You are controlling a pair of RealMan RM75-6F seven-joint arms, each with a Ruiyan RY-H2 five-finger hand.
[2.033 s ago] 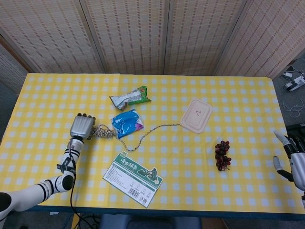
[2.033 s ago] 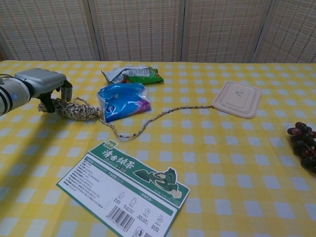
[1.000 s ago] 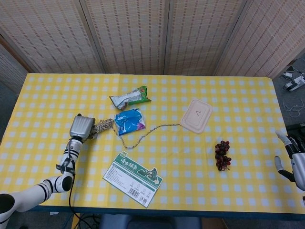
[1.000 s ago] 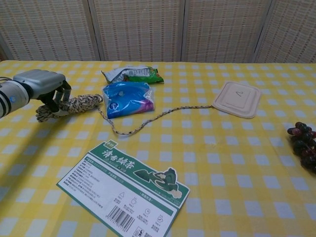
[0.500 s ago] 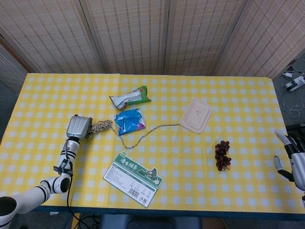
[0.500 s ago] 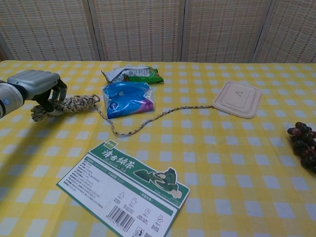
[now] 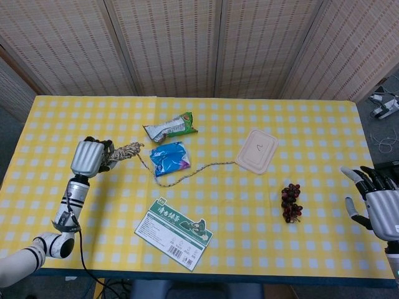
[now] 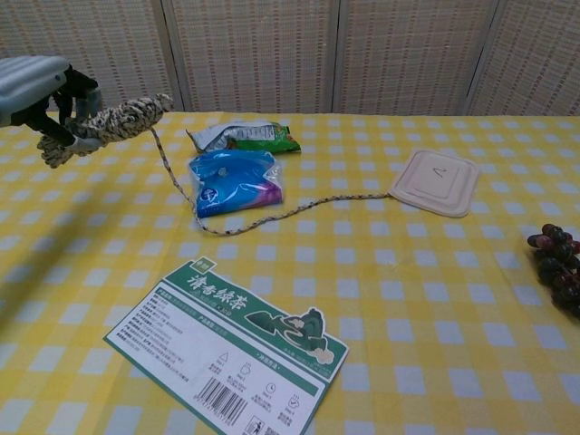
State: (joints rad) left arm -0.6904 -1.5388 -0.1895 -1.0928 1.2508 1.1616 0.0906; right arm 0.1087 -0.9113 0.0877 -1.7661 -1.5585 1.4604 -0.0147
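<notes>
My left hand (image 7: pixel 88 157) (image 8: pixel 36 88) grips the coiled end of a speckled rope (image 7: pixel 123 151) (image 8: pixel 122 118) and holds it above the yellow checked table (image 7: pixel 249 205). The rope's loose tail (image 7: pixel 187 174) (image 8: pixel 272 216) trails down past a blue packet (image 7: pixel 167 158) (image 8: pixel 231 181) and runs along the cloth to a beige lid (image 7: pixel 257 150) (image 8: pixel 437 181). My right hand (image 7: pixel 376 202) hovers off the table's right edge, its fingers spread and holding nothing. A bunch of dark grapes (image 7: pixel 290 202) (image 8: pixel 555 264) lies nearest to it.
A green-and-white snack bag (image 7: pixel 170 128) (image 8: pixel 243 137) lies behind the blue packet. A green-and-white printed flat pack (image 7: pixel 173 232) (image 8: pixel 227 343) sits near the front edge. Woven screens (image 7: pixel 187 43) stand behind the table.
My left hand has lifted the rope bundle off the table, pulling the tail along. My right hand has come further into view.
</notes>
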